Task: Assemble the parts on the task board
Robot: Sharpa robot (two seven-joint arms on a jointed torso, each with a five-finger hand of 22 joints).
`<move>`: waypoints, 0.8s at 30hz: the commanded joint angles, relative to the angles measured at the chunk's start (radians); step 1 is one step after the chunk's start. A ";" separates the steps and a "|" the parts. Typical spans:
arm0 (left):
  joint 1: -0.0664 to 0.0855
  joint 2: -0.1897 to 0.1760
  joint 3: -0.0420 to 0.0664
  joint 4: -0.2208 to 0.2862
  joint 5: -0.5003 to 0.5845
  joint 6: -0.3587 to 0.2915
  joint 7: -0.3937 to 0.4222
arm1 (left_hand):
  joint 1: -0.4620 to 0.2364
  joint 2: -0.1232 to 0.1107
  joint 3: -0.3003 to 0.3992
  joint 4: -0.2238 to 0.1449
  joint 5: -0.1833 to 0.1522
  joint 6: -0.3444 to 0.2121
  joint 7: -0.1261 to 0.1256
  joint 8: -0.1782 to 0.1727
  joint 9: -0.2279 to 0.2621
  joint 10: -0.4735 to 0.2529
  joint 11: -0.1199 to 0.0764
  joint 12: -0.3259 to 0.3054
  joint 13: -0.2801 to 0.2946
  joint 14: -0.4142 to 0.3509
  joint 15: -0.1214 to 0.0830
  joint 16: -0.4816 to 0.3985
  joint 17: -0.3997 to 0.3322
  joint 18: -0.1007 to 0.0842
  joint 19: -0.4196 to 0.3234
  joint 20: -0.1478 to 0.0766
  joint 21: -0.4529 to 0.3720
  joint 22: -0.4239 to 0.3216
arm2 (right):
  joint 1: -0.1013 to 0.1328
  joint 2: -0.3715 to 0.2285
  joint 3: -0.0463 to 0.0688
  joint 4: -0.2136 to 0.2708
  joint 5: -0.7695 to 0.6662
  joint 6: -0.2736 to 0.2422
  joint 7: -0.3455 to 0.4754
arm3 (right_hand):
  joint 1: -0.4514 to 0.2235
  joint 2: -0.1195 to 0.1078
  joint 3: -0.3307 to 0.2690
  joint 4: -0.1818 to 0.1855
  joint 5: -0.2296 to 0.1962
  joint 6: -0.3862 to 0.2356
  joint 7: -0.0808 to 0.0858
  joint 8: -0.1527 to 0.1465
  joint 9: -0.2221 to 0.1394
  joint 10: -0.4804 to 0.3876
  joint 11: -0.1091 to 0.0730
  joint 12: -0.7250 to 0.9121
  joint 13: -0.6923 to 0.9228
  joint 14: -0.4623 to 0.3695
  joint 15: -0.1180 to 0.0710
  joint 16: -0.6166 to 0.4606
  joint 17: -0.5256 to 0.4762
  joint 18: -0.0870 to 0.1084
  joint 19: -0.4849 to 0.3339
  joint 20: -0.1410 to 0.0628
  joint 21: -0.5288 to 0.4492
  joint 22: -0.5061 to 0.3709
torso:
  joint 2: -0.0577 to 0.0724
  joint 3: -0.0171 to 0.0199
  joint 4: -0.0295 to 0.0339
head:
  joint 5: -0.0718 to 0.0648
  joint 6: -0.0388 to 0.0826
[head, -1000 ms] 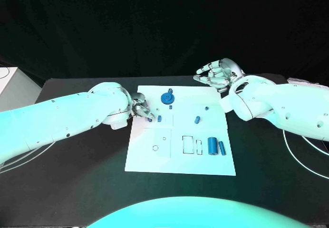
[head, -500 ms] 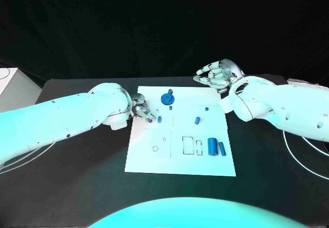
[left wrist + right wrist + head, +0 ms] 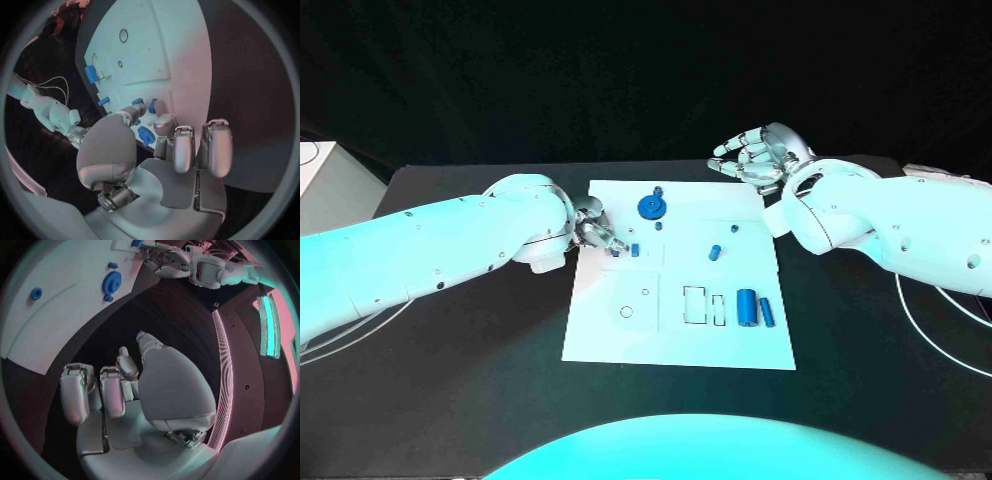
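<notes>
Blue toothed gear [image 3: 652, 208] on flat white task board [image 3: 678, 340].

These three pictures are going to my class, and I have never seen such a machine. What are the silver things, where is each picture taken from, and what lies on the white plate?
A robot with two white arms, each ending in a silver many-fingered hand. One picture looks down from its head; the round ones come from a camera at each wrist. The white task board lies on a black table. On it are small blue parts: a gear and several cylinders. The left hand has its fingers at a small blue part near the board's edge; whether it grips it is unclear. The right hand hangs curled beyond the board, holding nothing.
</notes>
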 commanded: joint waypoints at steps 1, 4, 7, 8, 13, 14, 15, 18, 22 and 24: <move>-0.005 -0.003 -0.004 0.004 0.000 0.030 -0.004 | 0.013 -0.004 -0.022 0.012 -0.023 0.005 0.005 0.001 -0.004 -0.005 -0.001 -0.002 0.001 0.106 -0.004 0.003 0.263 -0.007 0.006 -0.005 0.000 0.116 | -0.001 -0.001 0.000 0.000 -0.008 0.013 0.013 | -0.010 -0.002 0.006 -0.002 -0.002 -0.008 0.001 0.005 -0.001 -0.004 0.000 -0.003 -0.001 0.076 0.004 -0.005 0.146 0.007 0.062 0.006 -0.003 0.174 | 0.000 0.0006 0.0005 | 0.000 0.000; -0.005 -0.006 -0.004 0.006 0.000 0.031 -0.005 | 0.025 -0.001 -0.050 0.039 -0.072 0.005 0.006 0.002 -0.010 -0.004 0.000 -0.001 0.004 0.106 -0.004 0.003 0.263 -0.007 0.005 -0.004 -0.001 0.115 | -0.002 -0.001 0.000 0.000 -0.008 0.014 0.013 | -0.010 -0.002 0.006 -0.002 -0.002 -0.008 0.001 0.005 -0.001 -0.004 0.000 -0.003 -0.001 0.076 0.004 -0.005 0.146 0.007 0.062 0.006 -0.003 0.174 | 0.000 0.0002 0.0003 | 0.001 0.002; -0.005 -0.008 -0.003 0.008 0.000 0.031 -0.005 | 0.029 0.000 -0.057 0.047 -0.079 0.006 0.006 0.003 -0.012 -0.004 0.000 -0.002 0.004 0.106 -0.003 0.003 0.263 -0.007 0.006 -0.004 -0.001 0.116 | -0.002 -0.001 0.000 0.000 -0.008 0.014 0.013 | -0.010 -0.002 0.006 -0.002 -0.002 -0.008 0.001 0.005 -0.001 -0.004 0.000 -0.003 -0.001 0.076 0.004 -0.005 0.146 0.007 0.062 0.006 -0.003 0.174 | -0.001 0.0005 0.0002 | 0.000 0.001; -0.005 -0.010 -0.003 0.009 0.000 0.031 -0.005 | 0.029 0.000 -0.057 0.047 -0.079 0.006 0.006 0.003 -0.012 -0.004 0.000 -0.002 0.004 0.106 -0.003 0.003 0.263 -0.007 0.006 -0.004 -0.001 0.116 | -0.003 -0.001 0.000 0.000 -0.008 0.014 0.013 | -0.010 -0.002 0.006 -0.002 -0.002 -0.008 0.001 0.005 -0.001 -0.004 0.000 -0.003 -0.001 0.076 0.004 -0.005 0.146 0.007 0.062 0.006 -0.003 0.174 | -0.001 0.0004 0.0003 | 0.000 0.001; -0.005 -0.020 0.000 0.019 -0.002 0.026 -0.004 | 0.030 0.001 -0.059 0.049 -0.081 0.006 0.006 0.003 -0.012 -0.004 0.000 -0.001 0.004 0.106 -0.003 0.003 0.263 -0.007 0.006 -0.004 -0.001 0.116 | -0.004 -0.001 0.000 -0.001 -0.008 0.014 0.014 | -0.010 -0.002 0.006 -0.002 -0.002 -0.008 0.001 0.005 -0.001 -0.004 0.000 -0.003 -0.001 0.076 0.004 -0.005 0.146 0.007 0.062 0.006 -0.003 0.174 | 0.000 0.0003 0.0002 | 0.000 0.005; -0.005 -0.024 0.002 0.022 -0.002 0.025 -0.003 | 0.030 0.001 -0.059 0.049 -0.081 0.006 0.006 0.003 -0.012 -0.004 0.000 -0.001 0.004 0.106 -0.003 0.003 0.263 -0.007 0.006 -0.004 -0.001 0.116 | -0.004 -0.001 0.000 -0.001 -0.008 0.013 0.014 | -0.010 -0.002 0.006 -0.002 -0.002 -0.008 0.001 0.005 -0.001 -0.004 0.000 -0.003 -0.001 0.076 0.004 -0.005 0.146 0.007 0.062 0.006 -0.003 0.174 | 0.000 0.0005 -0.0003 | 0.000 0.006; -0.005 -0.026 0.003 0.025 -0.001 0.023 -0.002 | 0.033 0.002 -0.062 0.053 -0.083 0.006 0.006 0.004 -0.013 -0.005 0.000 -0.003 0.002 0.106 -0.003 0.003 0.263 -0.007 0.005 -0.004 -0.001 0.115 | -0.004 -0.001 0.000 -0.001 -0.008 0.013 0.014 | -0.010 -0.002 0.006 -0.002 -0.002 -0.008 0.001 0.005 -0.001 -0.004 0.000 -0.003 -0.001 0.076 0.004 -0.005 0.146 0.007 0.062 0.006 -0.003 0.174 | 0.000 0.0003 -0.0003 | 0.000 0.006; -0.004 -0.036 0.009 0.035 0.002 0.020 0.001 | 0.034 0.002 -0.065 0.055 -0.084 0.005 0.006 0.004 -0.014 -0.007 0.000 -0.006 -0.002 0.106 -0.003 0.003 0.263 -0.006 0.003 -0.004 -0.003 0.112 | -0.005 -0.001 0.000 -0.002 -0.008 0.013 0.014 | -0.010 -0.002 0.006 -0.002 -0.002 -0.008 0.001 0.005 -0.001 -0.004 0.000 -0.003 -0.001 0.076 0.004 -0.005 0.146 0.007 0.062 0.006 -0.003 0.174 | 0.000 0.0007 -0.0003 | 0.000 0.006; -0.004 -0.048 0.018 0.049 0.011 0.014 0.005 | 0.049 0.005 -0.070 0.061 -0.080 -0.002 0.008 0.003 -0.016 -0.014 0.001 -0.015 -0.015 0.106 -0.003 0.003 0.263 -0.004 -0.004 -0.004 -0.009 0.102 | -0.005 -0.001 0.000 -0.002 -0.008 0.014 0.014 | -0.010 -0.002 0.006 -0.002 -0.002 -0.008 0.001 0.005 -0.001 -0.004 0.000 -0.003 -0.001 0.076 0.004 -0.005 0.146 0.007 0.062 0.006 -0.003 0.174 | 0.000 0.0006 0.0001 | -0.002 0.006; -0.004 -0.054 0.024 0.057 0.019 0.008 0.010 | 0.064 0.012 -0.072 0.065 -0.073 -0.007 0.009 0.002 -0.018 -0.020 0.003 -0.020 -0.021 0.106 -0.002 0.003 0.263 -0.003 -0.008 -0.003 -0.012 0.097 | -0.006 -0.001 0.000 -0.002 -0.008 0.014 0.014 | -0.010 -0.002 0.006 -0.002 -0.002 -0.008 0.001 0.005 -0.001 -0.004 0.000 -0.003 -0.001 0.076 0.004 -0.005 0.146 0.007 0.062 0.006 -0.003 0.174 | 0.001 0.0003 0.0003 | -0.003 0.006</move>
